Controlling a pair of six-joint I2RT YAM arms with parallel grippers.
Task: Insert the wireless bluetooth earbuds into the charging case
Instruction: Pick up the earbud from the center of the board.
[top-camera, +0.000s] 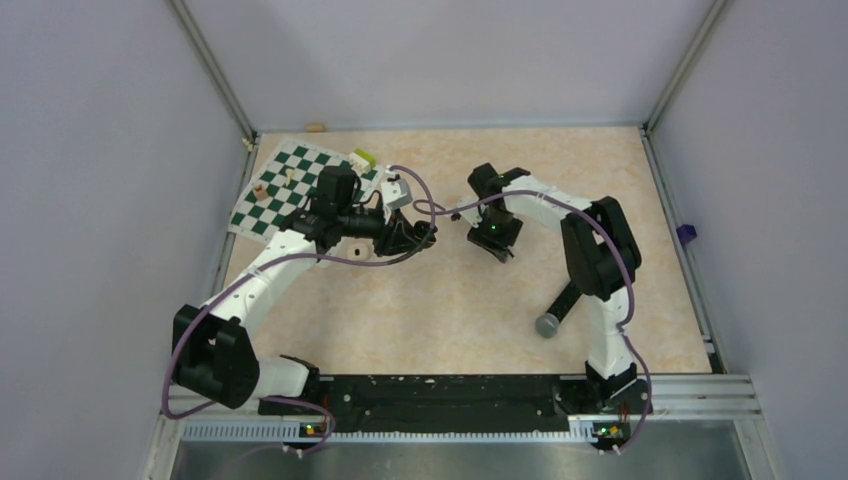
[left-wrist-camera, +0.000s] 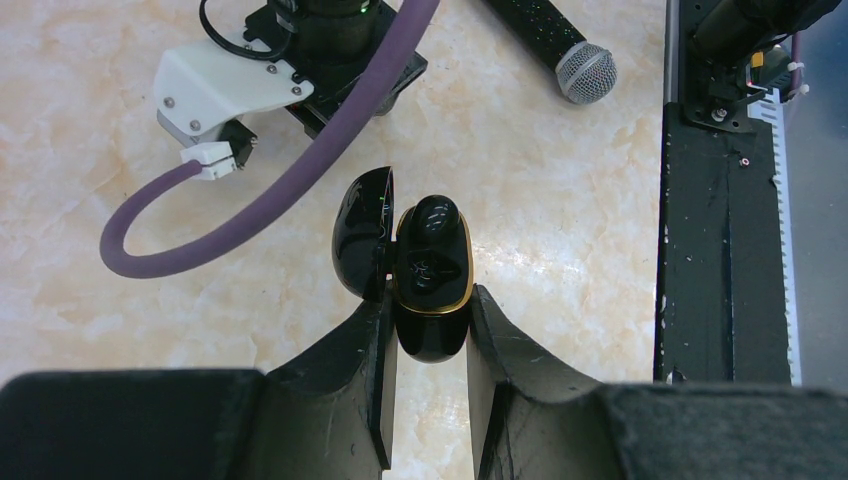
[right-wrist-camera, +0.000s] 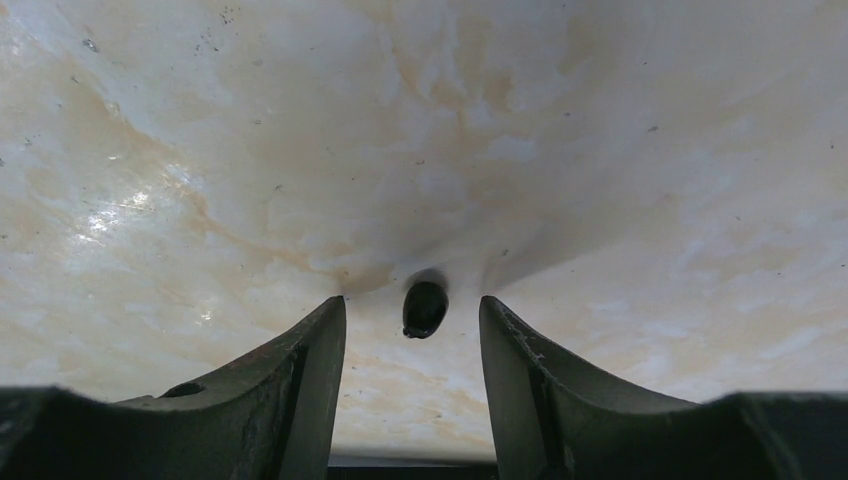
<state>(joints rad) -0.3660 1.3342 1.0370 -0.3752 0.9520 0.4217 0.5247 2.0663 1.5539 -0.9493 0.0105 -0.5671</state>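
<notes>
Beige marbled table (top-camera: 450, 320) carries the whole scene, and the charging case (left-wrist-camera: 431, 340) serves as the landmark.

Nearest the arm bases, nearer than the case and to its right, lies a microphone (top-camera: 556, 310) with its grey head toward the bases.

Farther out, the left gripper (left-wrist-camera: 430, 300) has the case clamped. Its 2 fingers press on the case's 2 long sides and are parted only by the case's width. The case's long axis runs out along the fingers, and the lid (left-wrist-camera: 362, 235) is swung open to the left. 1 seated earbud (left-wrist-camera: 436, 215) sits at the far end of the open tray. I cannot tell whether it is fully home.

To the right of the case, near it and at about the same depth in the top view, the right gripper (right-wrist-camera: 412, 302) hangs low over the table. Its fingers are well parted and hold nothing. The loose earbud (right-wrist-camera: 425, 308) lies on the table between them, close to the middle of the gap and touching neither finger. Its long axis runs roughly along the fingers, so closing them would likely pinch it across its narrow width. The right arm is clearly the nearer one to it.

Beyond the case and to its left lies a green-and-white chess mat (top-camera: 285, 190).
</notes>
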